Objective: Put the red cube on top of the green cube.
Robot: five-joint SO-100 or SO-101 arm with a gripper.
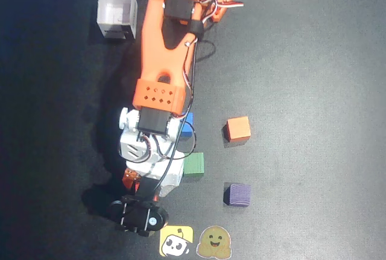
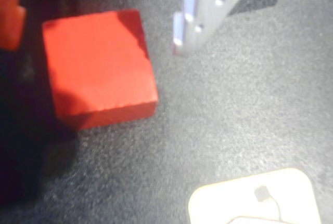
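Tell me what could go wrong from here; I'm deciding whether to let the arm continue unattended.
The gripper looks open around the red cube, which sits nearer the orange finger than the white one, so closing may push or twist it rather than clamp it squarely.

The green cube lies close beside the arm's white wrist housing, with the blue cube just beyond; a careless lift or swing could knock either one away.

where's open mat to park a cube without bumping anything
Overhead view: the widest bare mat is right of the orange cube and purple cube, up to the picture's right edge. The left side below the clear box is also free. It is crowded around the green cube, blue cube, the arm and the stickers.
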